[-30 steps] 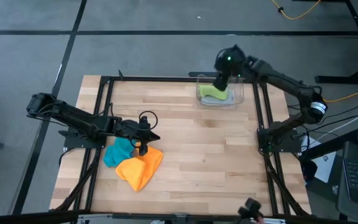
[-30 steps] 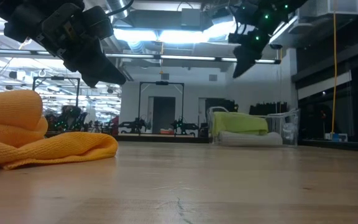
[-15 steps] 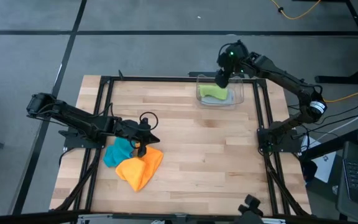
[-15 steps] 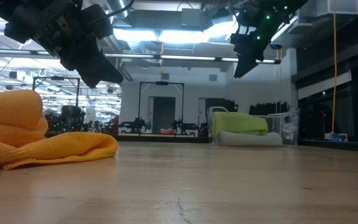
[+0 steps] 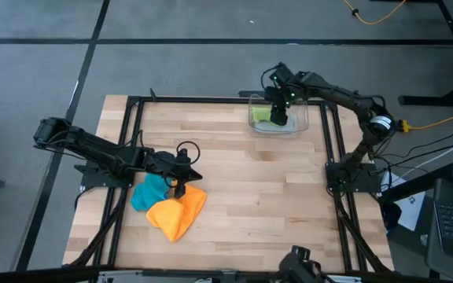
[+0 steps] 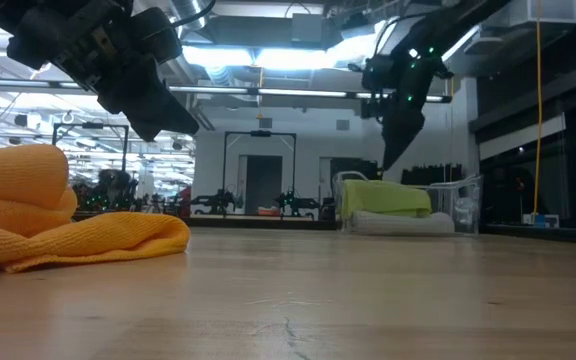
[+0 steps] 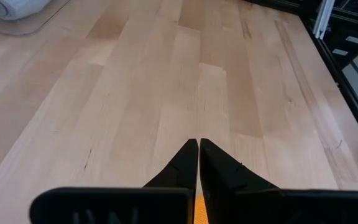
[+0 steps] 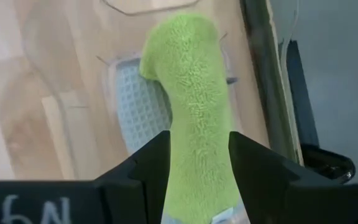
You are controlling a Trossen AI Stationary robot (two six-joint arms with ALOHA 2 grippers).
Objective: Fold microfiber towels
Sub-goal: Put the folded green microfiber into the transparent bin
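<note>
Hovering over the clear plastic bin (image 5: 302,118) at the far right of the pale wooden table (image 5: 250,196), my right gripper (image 8: 199,163) stands part-way open with the folded lime green microfiber towel (image 8: 191,106) straight ahead of it. My wrist view shows the towel's long axis running out from between my two dark fingers (image 8: 146,167), its sides level with their inner faces; whether they touch the cloth I cannot tell. In the low view the green towel lies on a light grey folded towel (image 6: 398,222) inside the bin. My left gripper (image 7: 198,163) waits pinched shut above the crumpled orange microfiber towel (image 5: 178,212), which lies just beside the teal blue microfiber towel (image 5: 148,192) at the near left. The green towel is plainly the right arm's to handle, being well apart from the left.
</note>
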